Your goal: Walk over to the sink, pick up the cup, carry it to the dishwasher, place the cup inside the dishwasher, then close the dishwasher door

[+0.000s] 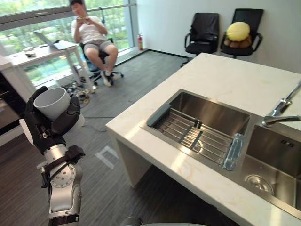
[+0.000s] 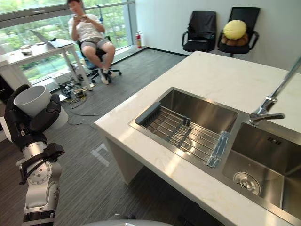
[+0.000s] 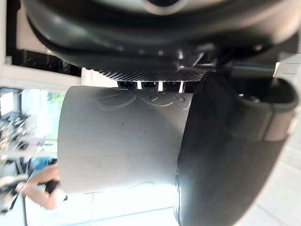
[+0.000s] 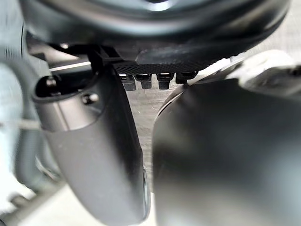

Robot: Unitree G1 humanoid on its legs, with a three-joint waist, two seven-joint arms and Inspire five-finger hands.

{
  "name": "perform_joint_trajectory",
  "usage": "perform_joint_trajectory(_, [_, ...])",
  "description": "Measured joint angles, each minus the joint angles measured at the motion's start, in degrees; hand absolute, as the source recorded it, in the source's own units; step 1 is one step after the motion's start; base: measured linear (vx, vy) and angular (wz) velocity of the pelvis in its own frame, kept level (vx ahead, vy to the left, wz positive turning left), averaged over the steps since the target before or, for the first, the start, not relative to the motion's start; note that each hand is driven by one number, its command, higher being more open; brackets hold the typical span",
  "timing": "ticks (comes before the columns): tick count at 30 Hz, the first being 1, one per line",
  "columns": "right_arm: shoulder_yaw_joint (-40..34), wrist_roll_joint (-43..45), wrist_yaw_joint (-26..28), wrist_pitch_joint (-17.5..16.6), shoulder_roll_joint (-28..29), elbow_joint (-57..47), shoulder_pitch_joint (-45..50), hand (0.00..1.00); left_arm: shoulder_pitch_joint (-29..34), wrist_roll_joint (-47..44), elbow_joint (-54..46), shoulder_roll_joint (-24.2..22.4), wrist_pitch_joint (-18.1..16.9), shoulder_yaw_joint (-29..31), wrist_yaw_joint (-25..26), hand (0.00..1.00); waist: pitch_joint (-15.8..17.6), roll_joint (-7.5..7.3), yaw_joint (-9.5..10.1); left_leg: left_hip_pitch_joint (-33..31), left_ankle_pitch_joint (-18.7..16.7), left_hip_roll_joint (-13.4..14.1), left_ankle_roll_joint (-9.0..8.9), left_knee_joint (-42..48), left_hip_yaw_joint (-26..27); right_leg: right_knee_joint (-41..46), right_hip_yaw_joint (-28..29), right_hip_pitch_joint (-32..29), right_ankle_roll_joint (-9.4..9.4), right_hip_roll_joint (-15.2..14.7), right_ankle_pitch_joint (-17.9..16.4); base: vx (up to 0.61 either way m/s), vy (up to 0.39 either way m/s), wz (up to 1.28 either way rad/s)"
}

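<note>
My left hand (image 1: 44, 129) is raised at the left, away from the counter, and shut on a pale grey cup (image 1: 51, 101). The cup stands upright with its empty mouth facing up. In the left wrist view the thumb (image 3: 225, 155) wraps around the cup's side (image 3: 122, 141). The steel double sink (image 1: 211, 113) is set into the white counter (image 1: 225, 80) to my right, with a wire rack (image 1: 197, 136) across its left basin. My right hand (image 4: 89, 155) appears in the right wrist view, its thumb standing out with nothing against it.
A tap (image 1: 282, 110) stands behind the right basin. A person (image 1: 91, 33) sits on an office chair by a white desk (image 1: 42, 52) near the window. Two black chairs (image 1: 202, 33) line the far wall, one holding a yellow cushion (image 1: 238, 31). A dark unit (image 1: 7, 110) sits at the left edge.
</note>
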Motion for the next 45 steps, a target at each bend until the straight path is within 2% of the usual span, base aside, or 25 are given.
perform_joint_trajectory(2, [0.79, 1.71, -0.72, 0.80, -0.53, 0.15, -0.05, 1.00, -0.01, 0.01, -0.01, 1.51, -1.57, 3.26, -1.29, 0.00, 0.36, 0.09, 0.64, -0.81, 0.02, 1.99, 0.02, -1.40, 4.33, -0.04, -3.42, 0.22, -0.97, -0.72, 0.43, -0.14, -0.036, 1.08])
perform_joint_trajectory(5, [0.92, 1.61, -1.68, 1.65, -0.77, 0.76, -0.21, 1.00, 0.01, 0.04, -0.26, 3.28, -2.31, 7.81, -1.50, 0.00, 0.58, -0.33, 2.05, -2.57, 0.06, 3.71, 1.73, 1.38, 9.84, -0.05, -7.64, 1.28, -1.00, -2.47, 0.47, -0.05, 0.073, 0.69])
perform_joint_trajectory(9, [3.02, 1.13, -2.18, 2.67, -1.81, 1.82, -0.94, 1.00, 1.60, -0.19, -0.58, 4.04, -1.86, 13.18, -3.72, 0.00, 0.40, 0.27, 1.94, -1.73, 0.62, 3.73, 2.47, -1.68, 18.89, -2.73, -9.25, 3.86, 0.70, -3.16, 1.03, 0.06, 0.095, 0.62])
perform_joint_trajectory(11, [2.93, 0.95, -2.25, 2.22, -1.58, 2.80, -0.91, 1.00, 1.81, -0.16, -0.91, 4.11, -1.89, 14.59, -5.53, 0.00, 0.49, -1.72, 1.54, -3.30, -0.15, 4.28, 3.58, 3.62, 23.14, -4.96, -11.63, 4.37, 1.61, -5.84, 2.49, 0.09, 0.139, 0.74])
perform_joint_trajectory(12, [2.97, 0.80, -2.28, 2.06, -2.31, 2.47, -0.42, 1.00, 2.30, -0.15, -1.59, 4.22, -2.16, 15.35, -6.86, 0.00, 0.11, 0.30, 2.31, -2.14, 0.00, 6.31, 3.42, 5.88, 24.79, -4.33, -13.39, 5.53, 2.68, -5.54, 2.99, 0.12, 0.080, 0.48])
perform_joint_trajectory(13, [2.93, 0.50, -2.31, 2.03, -2.60, 2.34, -0.15, 1.00, 2.28, -0.12, -1.80, 4.45, -2.31, 15.44, -7.52, 0.00, -0.07, 0.41, 2.27, -1.86, 0.72, 5.56, 0.31, 4.38, 24.38, -3.76, -14.38, 5.79, 3.03, -5.65, 2.75, 0.15, 0.100, 0.69])
perform_joint_trajectory(15, [2.78, -0.06, -2.30, 1.80, -2.49, 2.29, 0.97, 1.00, 2.34, -0.10, -2.82, 4.40, -2.36, 15.30, -9.64, 0.00, -0.78, -0.08, 1.98, -1.10, 1.74, 1.87, 2.11, -0.55, 23.75, -3.18, -19.13, 6.37, 2.08, -8.13, 2.97, 0.09, 0.103, 0.85])
perform_joint_trajectory(17, [1.75, 0.08, -2.25, 1.82, -2.22, 2.26, 1.93, 1.00, 1.53, -0.05, -3.55, 4.34, -2.40, 15.03, -10.82, 0.00, -0.99, -0.36, 0.15, -0.63, 0.11, 3.40, 3.38, -0.30, 33.37, -8.37, -26.49, 11.12, 2.89, -7.96, 5.19, 0.16, 0.055, 1.33])
perform_joint_trajectory(19, [0.01, 0.12, -1.78, 1.51, -1.86, 2.23, 3.29, 1.00, 1.28, -0.06, -3.39, 4.13, -2.40, 14.75, -11.03, 0.00, -1.72, -0.70, -1.31, 0.10, -1.85, 3.94, 3.28, -0.27, 40.81, -10.84, -31.53, 13.60, 2.36, -8.44, 5.74, 0.13, 0.049, 1.28])
perform_joint_trajectory(20, [-1.21, 0.09, -1.61, 0.97, -1.25, 2.30, 4.03, 1.00, 0.96, -0.06, -3.35, 4.10, -2.47, 14.77, -11.00, 0.00, -2.22, -1.69, -1.47, -0.43, -2.36, 4.85, 5.07, 3.30, 43.62, -11.54, -33.09, 14.11, 2.86, -9.77, 4.91, 0.14, 0.078, 0.95])
perform_joint_trajectory(21, [-2.86, 0.12, -1.51, 0.44, -1.47, 2.31, 4.85, 1.00, 0.76, -0.04, -3.32, 3.78, -2.69, 14.64, -10.92, 0.00, -2.14, 0.00, -0.54, -0.37, -1.71, 5.83, 3.31, 5.03, 43.62, -10.27, -33.56, 14.58, 4.38, -9.36, 4.66, 0.14, 0.072, 0.71])
perform_joint_trajectory(25, [-8.15, -0.40, -1.39, 0.27, -0.84, 3.74, 4.52, 1.00, -1.37, 0.01, -3.09, 3.20, -1.19, 13.77, -10.52, 0.00, -3.36, -0.91, -0.44, 1.02, 3.53, -0.98, 4.02, -5.68, 39.73, -9.38, -35.03, 14.74, 3.29, -11.01, 5.32, 0.05, 0.092, 0.60])
perform_joint_trajectory(29, [-12.21, -2.74, -1.26, 1.08, -0.37, 3.99, 4.28, 1.00, -0.98, -0.05, -1.94, 3.44, 1.27, 13.83, -10.61, 0.00, -3.38, -0.64, 0.53, 3.98, 6.62, -2.80, 4.04, -12.48, 38.16, -7.73, -34.62, 15.09, 1.24, -10.85, 7.36, -0.03, 0.022, 0.22])
perform_joint_trajectory(30, [-13.05, -3.78, -1.12, 1.07, -0.12, 3.85, 4.27, 1.00, -0.91, -0.05, -1.07, 3.82, 1.32, 13.82, -10.86, 0.00, -3.38, -0.56, 0.56, 4.68, 6.91, -2.89, 3.90, -13.49, 37.08, -6.04, -34.31, 15.06, -0.15, -10.82, 8.30, 0.00, -0.027, 0.38])
perform_joint_trajectory(33, [-13.47, -6.58, -0.99, 0.87, 0.34, 2.61, 4.36, 1.00, 0.03, -0.25, -0.11, 4.34, 1.43, 13.70, -11.17, 0.00, -3.36, -0.53, 0.57, 4.88, 6.61, -3.11, 4.34, -13.57, 33.70, -0.49, -31.59, 14.21, -4.17, -11.23, 10.99, 0.04, -0.027, 0.57])
perform_joint_trajectory(35, [-13.61, -7.77, -0.14, -0.41, 0.82, 0.60, 5.30, 1.00, 0.31, -0.26, 0.08, 3.23, 1.34, 10.80, -12.13, 0.00, -3.04, -0.09, 0.09, 4.93, 6.30, -4.36, 4.82, -13.54, 27.34, 8.98, -22.64, 11.06, -7.91, -11.51, 12.17, 0.11, -0.029, 1.32])
perform_joint_trajectory(36, [-13.73, -7.83, 0.26, -0.61, 1.07, 0.13, 5.45, 1.00, 0.26, -0.26, 0.25, 2.14, 1.19, 9.45, -12.21, 0.00, -3.01, -0.03, -0.37, 4.93, 6.31, -4.73, 4.81, -13.47, 25.12, 9.80, -18.56, 10.35, -7.47, -9.97, 8.96, 0.10, -0.042, 1.98])
perform_joint_trajectory(37, [-13.43, -7.77, 0.98, -0.80, 2.44, -1.40, 5.42, 1.00, -0.21, -0.27, 1.13, -1.29, 1.14, 5.82, -12.21, 0.00, -2.90, 0.13, -1.42, 4.99, 6.15, -5.68, 5.01, -13.26, 18.89, 10.02, -8.01, 8.32, -7.32, -4.68, 3.52, 0.09, -0.049, 2.02])
perform_joint_trajectory(39, [-12.65, -7.57, 1.73, -1.48, 3.95, -2.49, 4.75, 1.00, -0.04, -0.26, 1.91, -3.98, 1.19, 1.19, -12.43, 0.00, -2.82, 0.19, -2.42, 4.86, 5.93, -6.69, 5.05, -13.54, 12.91, 9.89, 1.61, 5.46, -5.34, 0.63, 0.90, 0.07, -0.033, 2.15])
perform_joint_trajectory(40, [-12.40, -7.02, 2.63, -1.97, 6.03, -2.58, 3.45, 1.00, -0.14, -0.15, 1.40, -5.53, 1.31, -2.71, -13.03, 0.00, -2.89, -3.56, -4.15, 4.01, 2.65, -9.77, 4.58, -11.01, 9.18, 5.44, 8.25, 1.71, -6.18, 1.50, 3.32, 0.10, -0.021, 1.87])
perform_joint_trajectory(41, [-11.09, -6.84, 2.71, -2.20, 6.76, -2.79, 2.53, 1.00, -0.51, -0.08, -0.03, -5.51, 1.21, -3.04, -13.39, 0.00, -1.46, -6.62, -4.35, 0.16, 0.14, -11.60, 8.16, 1.36, 10.47, 7.06, 9.85, 0.00, -5.04, -1.60, 2.89, 0.16, -0.118, 2.05])
perform_joint_trajectory(42, [-7.56, -6.67, 2.66, -2.52, 5.70, -4.81, 2.57, 1.00, -0.53, -0.09, -1.04, -7.63, 0.89, -4.83, -13.48, 0.00, -0.68, -4.40, -4.74, -3.78, -13.23, -6.48, 7.21, 21.96, 10.55, 12.38, 11.21, 0.02, -3.14, 1.88, 1.02, 0.13, -0.102, 1.01])
perform_joint_trajectory(43, [-6.40, -6.56, 2.79, -2.45, 4.32, -5.34, 2.36, 1.00, -0.64, -0.07, -1.07, -8.97, 0.86, -5.63, -13.66, 0.00, -0.33, -2.22, -4.17, -3.60, -17.49, -3.78, 5.90, 23.27, 9.58, 15.00, 11.20, -0.02, -3.02, 3.98, 1.40, 0.10, -0.094, 0.68])
perform_joint_trajectory(44, [-4.76, -5.62, 2.81, -1.29, 3.60, -5.19, 1.67, 1.00, 0.32, -0.09, -0.95, -10.36, 1.25, -7.10, -13.59, 0.00, -0.61, -2.52, -3.13, -2.04, -18.12, -4.31, 4.82, 22.62, 9.00, 19.62, 15.12, -1.71, -2.65, 4.44, -0.28, 0.06, 0.004, 0.34])
perform_joint_trajectory(45, [-3.66, -4.94, 2.87, -0.79, 3.55, -5.32, 1.70, 1.00, 0.34, -0.02, -0.92, -11.05, 1.82, -8.66, -13.40, 0.00, -0.99, -2.68, -3.26, -0.83, -16.94, -4.58, 4.10, 19.77, 7.35, 18.18, 16.44, -2.47, -2.41, 5.50, -1.91, 0.05, -0.004, 0.48])
